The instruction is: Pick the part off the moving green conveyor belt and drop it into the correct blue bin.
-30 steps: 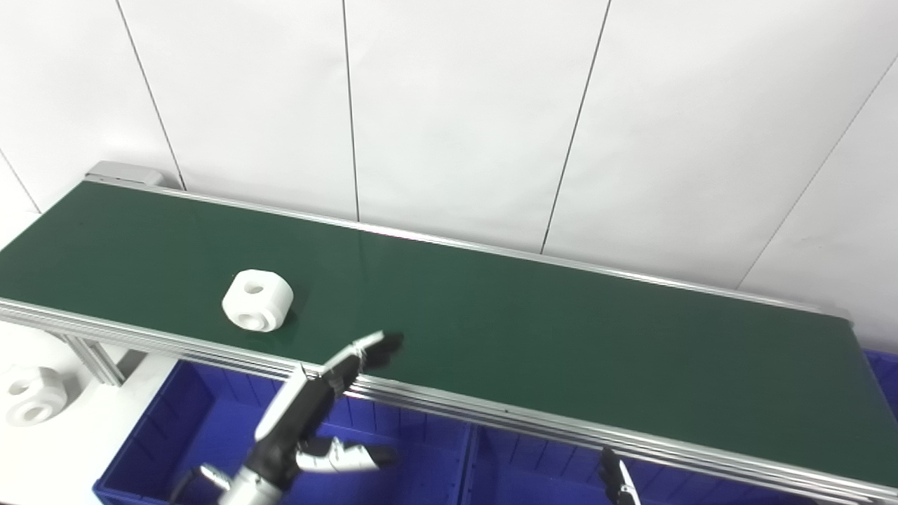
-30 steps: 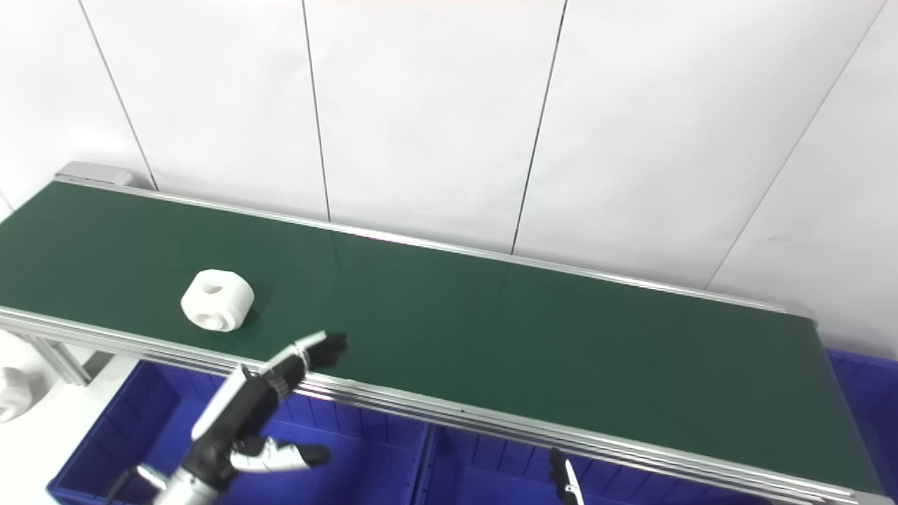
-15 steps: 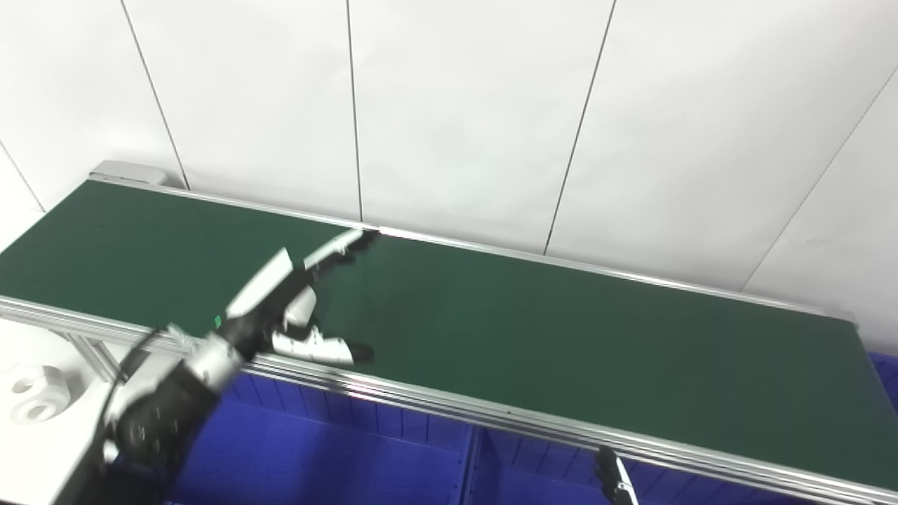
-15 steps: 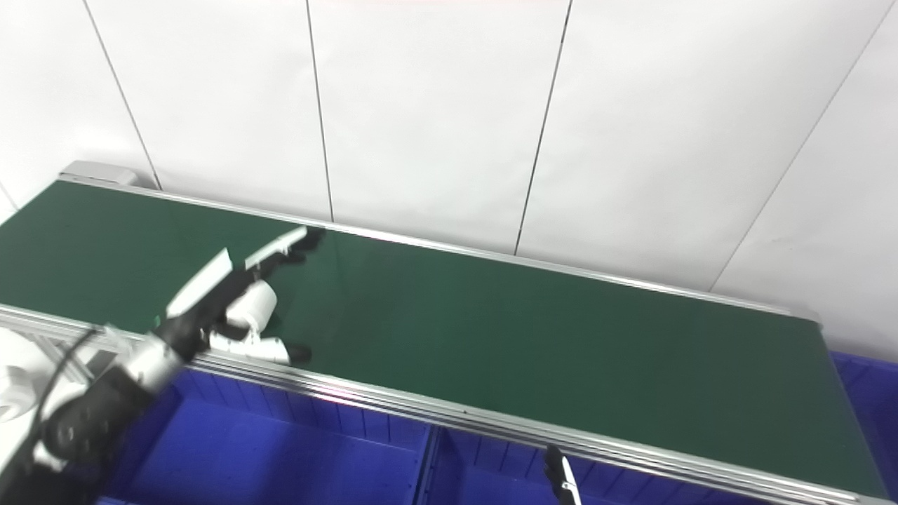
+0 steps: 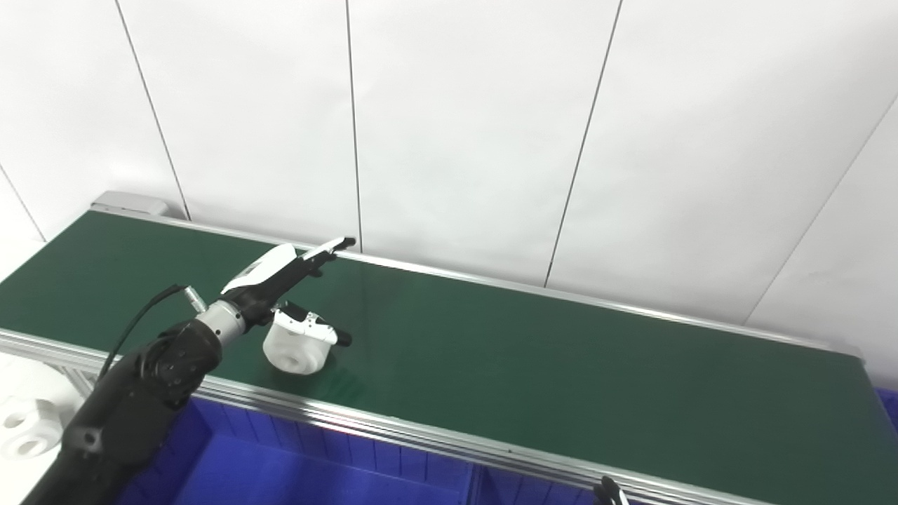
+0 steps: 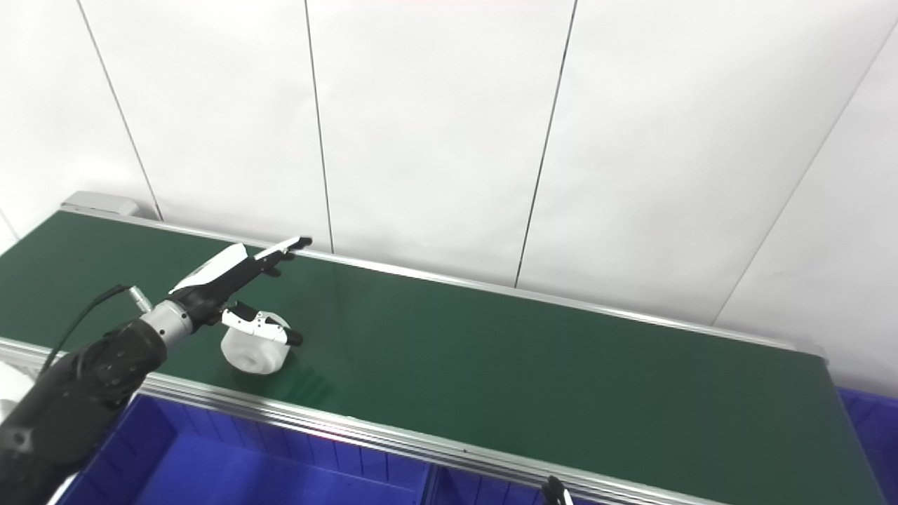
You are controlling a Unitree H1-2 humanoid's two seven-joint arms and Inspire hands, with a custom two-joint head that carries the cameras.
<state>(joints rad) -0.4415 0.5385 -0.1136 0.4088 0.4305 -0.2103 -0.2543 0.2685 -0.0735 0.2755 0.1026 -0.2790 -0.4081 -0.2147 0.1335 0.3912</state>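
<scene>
A white round part (image 5: 295, 348) with a hole in its face lies on the green conveyor belt (image 5: 533, 365), left of the middle; it also shows in the right eye view (image 6: 254, 350). My left hand (image 5: 284, 291) is over the part with its fingers stretched out and apart, the thumb lying across the part's top. It is open and does not hold the part. Only a fingertip of my right hand (image 5: 607, 491) shows at the bottom edge. Blue bins (image 5: 337, 470) sit below the belt's near rail.
A second white part (image 5: 24, 435) lies on the white surface at the far left, off the belt. The belt's aluminium rail (image 5: 421, 435) runs along the near side. A white panelled wall stands behind the belt.
My left hand rose from below the belt's near rail and reached over the part. The part travelled right along the belt. The camera tilted a little, so the whole picture shifted.
</scene>
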